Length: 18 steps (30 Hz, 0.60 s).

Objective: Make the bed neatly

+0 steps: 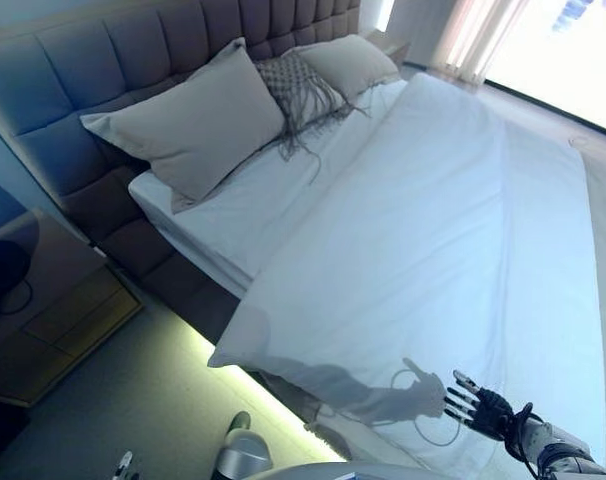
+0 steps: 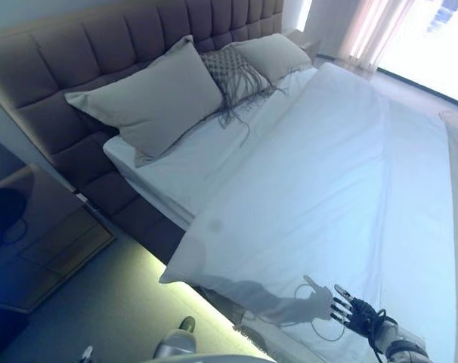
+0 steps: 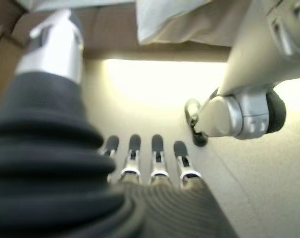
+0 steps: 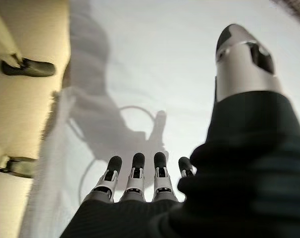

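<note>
Fingers (image 4: 135, 171) of the right hand (image 1: 480, 408) are straight and spread, holding nothing, hovering over the white duvet (image 1: 433, 260) near its robot-side edge. Whether they touch the cloth cannot be told; the right wrist view suggests a small gap. Directly ahead of them the duvet lies mostly flat, with a long soft ridge running across the bed. Farther ahead and to the left, its top edge stops short of the two pillows (image 1: 198, 125) and the fringed cushion (image 1: 298, 90), leaving a band of bare sheet (image 1: 233, 215). Its near corner droops over the bedside toward the floor.

Down by the robot's side, the left hand (image 3: 145, 163) has its fingers straight and empty above the floor, well away from the bed.

To do this step well, I judge the right palm should settle flat and sweep outward along the ridge, pressing lightly so the cloth smooths rather than bunches.
</note>
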### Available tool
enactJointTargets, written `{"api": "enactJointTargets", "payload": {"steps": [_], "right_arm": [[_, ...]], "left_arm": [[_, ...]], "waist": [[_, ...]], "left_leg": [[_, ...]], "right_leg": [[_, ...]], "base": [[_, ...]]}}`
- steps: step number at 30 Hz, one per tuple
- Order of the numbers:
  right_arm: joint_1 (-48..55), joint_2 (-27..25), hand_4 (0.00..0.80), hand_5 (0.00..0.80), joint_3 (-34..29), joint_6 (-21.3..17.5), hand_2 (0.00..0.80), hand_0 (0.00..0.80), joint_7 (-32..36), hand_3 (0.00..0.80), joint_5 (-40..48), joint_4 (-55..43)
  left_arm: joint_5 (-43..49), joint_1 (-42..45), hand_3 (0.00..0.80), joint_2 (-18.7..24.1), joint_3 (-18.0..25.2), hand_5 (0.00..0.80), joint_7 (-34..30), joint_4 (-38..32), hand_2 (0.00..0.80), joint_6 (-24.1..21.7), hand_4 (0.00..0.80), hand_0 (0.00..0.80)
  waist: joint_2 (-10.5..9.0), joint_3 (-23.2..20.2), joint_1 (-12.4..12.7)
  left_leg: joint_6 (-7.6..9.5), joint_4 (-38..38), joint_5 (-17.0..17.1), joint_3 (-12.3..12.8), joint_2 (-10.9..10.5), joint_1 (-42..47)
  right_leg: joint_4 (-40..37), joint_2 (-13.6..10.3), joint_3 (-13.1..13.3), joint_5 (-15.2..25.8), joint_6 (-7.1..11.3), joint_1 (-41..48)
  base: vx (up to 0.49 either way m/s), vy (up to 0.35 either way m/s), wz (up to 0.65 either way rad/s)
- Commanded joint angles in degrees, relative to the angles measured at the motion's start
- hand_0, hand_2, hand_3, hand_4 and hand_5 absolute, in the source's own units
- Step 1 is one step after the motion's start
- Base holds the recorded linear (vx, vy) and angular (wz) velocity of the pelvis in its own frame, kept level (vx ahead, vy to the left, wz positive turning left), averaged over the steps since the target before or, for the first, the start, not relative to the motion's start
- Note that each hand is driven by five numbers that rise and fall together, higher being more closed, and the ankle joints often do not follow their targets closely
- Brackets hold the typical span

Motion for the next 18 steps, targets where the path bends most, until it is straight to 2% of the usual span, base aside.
{"api": "enactJointTargets", "payload": {"steps": [1,4,7,14,18], "right_arm": [[-2.4,0.4,0.000,0.000,3.5,-2.5,0.000,0.000,1.2,0.000,-1.5,-0.3],[-1.8,3.0,0.000,0.000,4.4,-2.3,0.000,0.000,0.3,0.000,-2.2,0.9],[-1.0,6.0,0.000,0.000,5.4,-3.0,0.000,0.000,-1.4,0.000,-1.9,3.4],[1.1,11.7,0.000,0.000,5.8,-6.1,0.000,0.000,-9.4,0.000,7.3,7.7],[1.7,14.0,0.000,0.000,5.2,-7.9,0.000,0.000,-14.7,0.000,15.1,9.2]], "left_arm": [[2.4,-4.6,0.000,-1.8,-3.3,0.000,3.1,0.2,0.000,-1.3,0.000,0.000],[3.4,-7.2,0.000,-2.3,-4.9,0.000,7.6,0.1,0.000,0.6,0.000,0.000],[8.8,-10.2,0.000,-3.2,-7.4,0.000,11.3,1.1,0.000,2.0,0.000,0.000],[22.2,-14.4,0.000,-5.7,-15.7,0.000,16.8,2.0,0.000,2.1,0.000,0.000],[32.2,-15.2,0.000,-6.9,-21.1,0.000,17.4,2.9,0.000,4.9,0.000,0.000]], "waist": [[0.64,-0.9,-0.8],[0.94,-1.7,-2.3],[1.07,-2.2,-3.8],[1.97,-2.9,-6.8],[2.18,-3.3,-8.7]], "left_leg": [[2.60,-0.7,-1.2,4.0,1.0,2.6],[2.27,-0.7,-1.0,5.8,1.6,2.5],[2.07,-0.7,-0.8,7.2,1.9,2.3],[1.97,-0.7,-0.5,9.7,2.4,2.4],[2.01,-0.7,-0.4,11.2,2.7,3.1]], "right_leg": [[1.4,-3.3,3.2,2.9,0.22,-1.6],[0.5,-3.3,4.3,3.5,0.30,-2.1],[0.0,-3.3,5.1,3.9,0.31,-2.6],[-0.1,-2.8,6.5,4.3,0.25,-3.2],[-0.1,-2.2,8.0,4.4,0.03,-3.3]], "base": [[0.002,-0.021,-0.14],[-0.008,-0.019,-0.40],[-0.005,-0.047,-0.27],[0.000,-0.052,-0.20],[0.021,-0.056,-0.17]]}}
